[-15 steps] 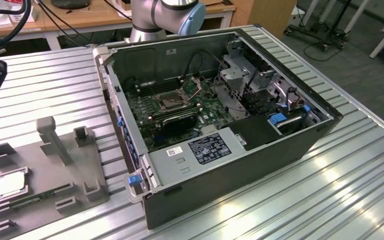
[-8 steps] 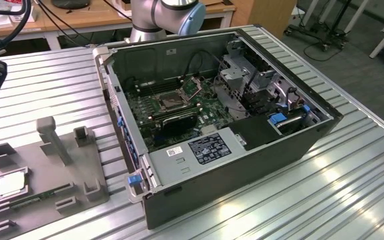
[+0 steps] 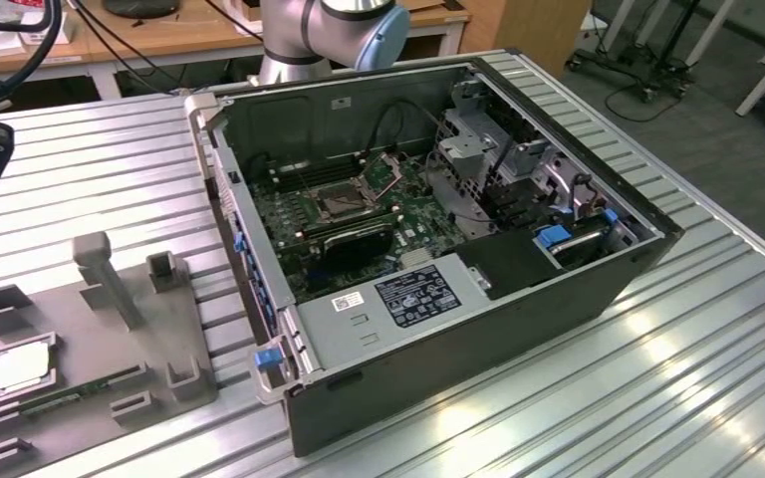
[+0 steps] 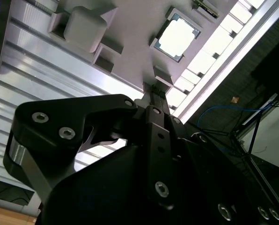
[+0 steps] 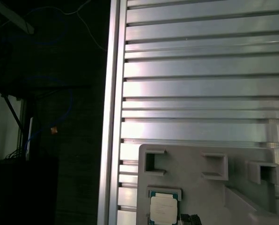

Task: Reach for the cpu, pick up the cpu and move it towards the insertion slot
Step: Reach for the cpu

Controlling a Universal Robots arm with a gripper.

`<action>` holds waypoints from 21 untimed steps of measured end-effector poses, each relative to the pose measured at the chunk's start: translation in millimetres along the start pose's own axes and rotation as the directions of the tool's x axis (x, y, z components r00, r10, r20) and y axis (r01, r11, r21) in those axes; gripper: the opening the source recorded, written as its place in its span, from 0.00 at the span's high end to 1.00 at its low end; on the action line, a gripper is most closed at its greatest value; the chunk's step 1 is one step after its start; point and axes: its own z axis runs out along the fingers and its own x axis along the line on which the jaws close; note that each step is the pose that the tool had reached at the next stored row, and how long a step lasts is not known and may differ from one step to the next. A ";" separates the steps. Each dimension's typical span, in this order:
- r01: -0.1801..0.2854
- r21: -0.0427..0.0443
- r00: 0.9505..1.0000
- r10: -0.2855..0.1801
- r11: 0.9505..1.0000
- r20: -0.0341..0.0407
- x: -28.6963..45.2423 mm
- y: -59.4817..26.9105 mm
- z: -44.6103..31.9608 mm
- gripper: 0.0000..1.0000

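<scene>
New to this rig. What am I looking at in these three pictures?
One robot arm with a gripper works on a slatted metal table. The exterior view looks on from off the arm; both wrist views come from cameras riding on it. On the table stand an open computer case, with the insertion slot on its board, and a grey tray. The cpu lies in the tray, not yet picked up, so the gripper does not hold it.
</scene>
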 end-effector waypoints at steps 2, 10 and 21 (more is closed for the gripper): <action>0.000 0.000 1.000 0.000 1.000 0.000 0.1 0.0 0.2 0.89; 0.000 0.000 1.000 0.000 1.000 0.000 0.6 -0.1 3.3 0.89; 0.000 0.000 1.000 0.000 1.000 0.000 1.8 -0.7 7.8 0.89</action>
